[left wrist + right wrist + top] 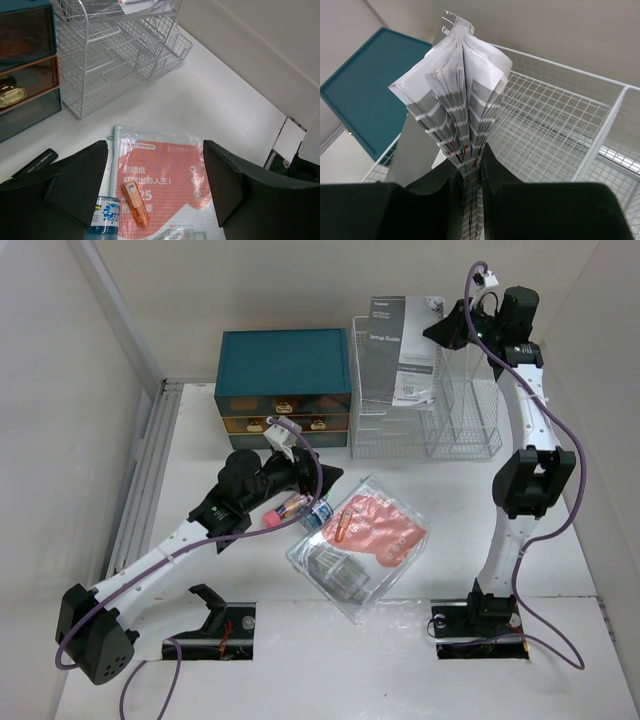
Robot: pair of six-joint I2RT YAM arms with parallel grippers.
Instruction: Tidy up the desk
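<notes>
The right tool (469, 186) is pinching a paper booklet (462, 85) by one edge. The pages fan open past the fingers. The booklet hangs over the white wire rack (555, 125) at the back of the worktop (190, 440), near the teal drawer box (365, 92).

I think the booklet is light and floppy. Its thin pages can bend, tear or slide apart. The best place to hold it is the fold side, where all the pages are joined. I cannot tell if that is the edge being pinched. It needs a firm squeeze, and it should go into the rack edge first so the pages do not catch on the wires.

The left tool (156, 182) is spread wide and holds nothing. It hovers high over a clear zip pouch (165, 165) in the middle of the worktop. A small orange stick (135, 202) lies on the pouch. A little blue-and-white bottle (106, 215) sits at the pouch's left edge.

The pouch looks soft, smooth and lumpy, so it may slip. A corner or the zip edge seems the best spot to grab. The stick and the bottle look small, hard and light. A pinch across the middle should do for each.
</notes>
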